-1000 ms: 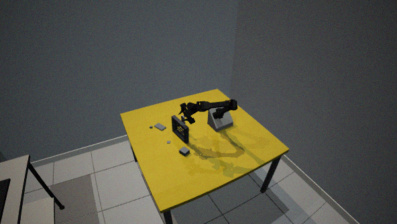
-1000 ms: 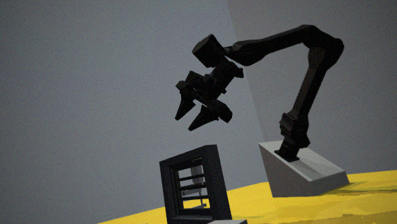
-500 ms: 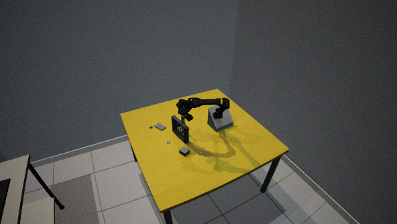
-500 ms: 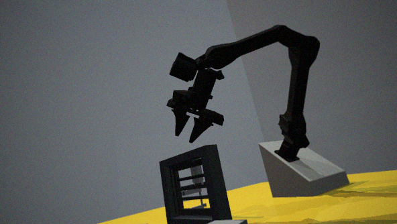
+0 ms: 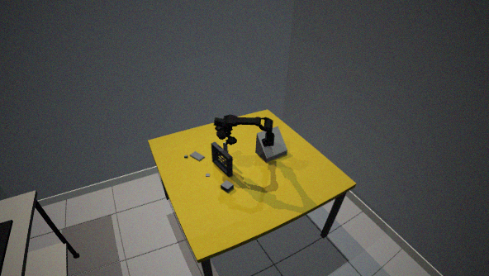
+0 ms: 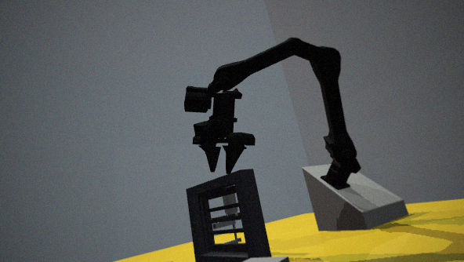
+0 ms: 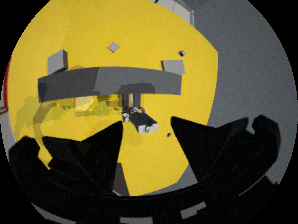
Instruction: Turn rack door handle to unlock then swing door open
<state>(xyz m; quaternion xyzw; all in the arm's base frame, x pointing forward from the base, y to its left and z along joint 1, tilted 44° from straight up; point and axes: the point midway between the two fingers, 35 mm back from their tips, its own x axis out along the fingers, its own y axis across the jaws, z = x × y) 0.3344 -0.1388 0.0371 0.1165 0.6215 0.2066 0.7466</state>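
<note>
The dark rack frame (image 5: 230, 167) (image 6: 255, 212) (image 7: 110, 80) stands upright on the yellow table (image 5: 264, 223) (image 7: 150, 175). Its slatted door appears closed inside it. The light grey handle (image 5: 225, 147) (image 6: 227, 201) (image 7: 147, 128) is on the door's arm-base side, partly seen through the slats in the exterior view. My gripper (image 5: 226, 140) (image 6: 220, 172) (image 7: 147, 121) is open, points down and is empty. It hangs above the frame's top level on the handle side. In the wrist view the handle lies below, in line with the gap between the fingertips. The handle's exact turn is hard to tell.
Beyond the frame lie a grey block (image 5: 227, 186) (image 7: 57, 61), a flat grey plate (image 5: 197, 156) (image 7: 173, 66), a small light square (image 5: 207, 175) (image 7: 113, 47) and a tiny dark cube (image 5: 186, 156) (image 7: 182, 53). The wedge-shaped arm base (image 5: 278, 142) (image 6: 345, 212) stands behind the handle side.
</note>
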